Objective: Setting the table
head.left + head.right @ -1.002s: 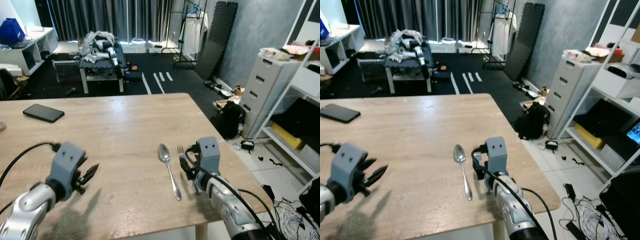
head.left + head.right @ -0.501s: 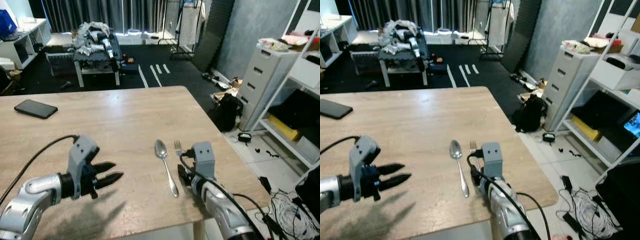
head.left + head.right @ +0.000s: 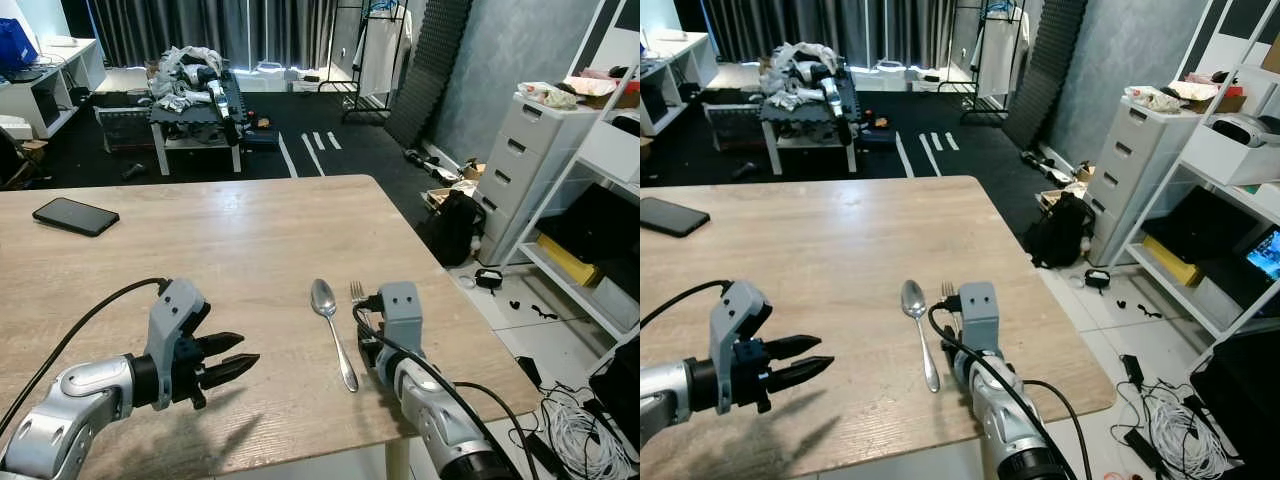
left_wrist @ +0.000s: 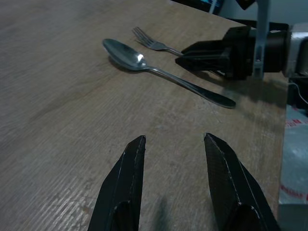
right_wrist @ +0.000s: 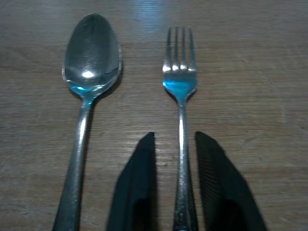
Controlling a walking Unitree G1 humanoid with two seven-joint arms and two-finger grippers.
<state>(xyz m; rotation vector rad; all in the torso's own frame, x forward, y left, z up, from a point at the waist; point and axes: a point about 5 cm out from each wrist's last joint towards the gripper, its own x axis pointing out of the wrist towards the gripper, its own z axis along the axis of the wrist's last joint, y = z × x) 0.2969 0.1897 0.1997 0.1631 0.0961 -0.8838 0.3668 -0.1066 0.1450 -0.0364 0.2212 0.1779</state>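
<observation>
While right gripper [image 5: 175, 144] straddles fork [image 5: 180, 82] — spoon [image 5: 89, 62] beside

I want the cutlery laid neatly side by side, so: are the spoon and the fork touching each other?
Apart. The right wrist view shows the spoon and the fork lying parallel, with a strip of bare table between them along their visible length.

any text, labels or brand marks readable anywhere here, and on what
None can be read.
Spoon and fork: no stamp or brand visible on the parts shown.
Phone on the table: dark face, no writing.
Boxes and items on the shelves to the robot's right: too small and blurred to read.
</observation>
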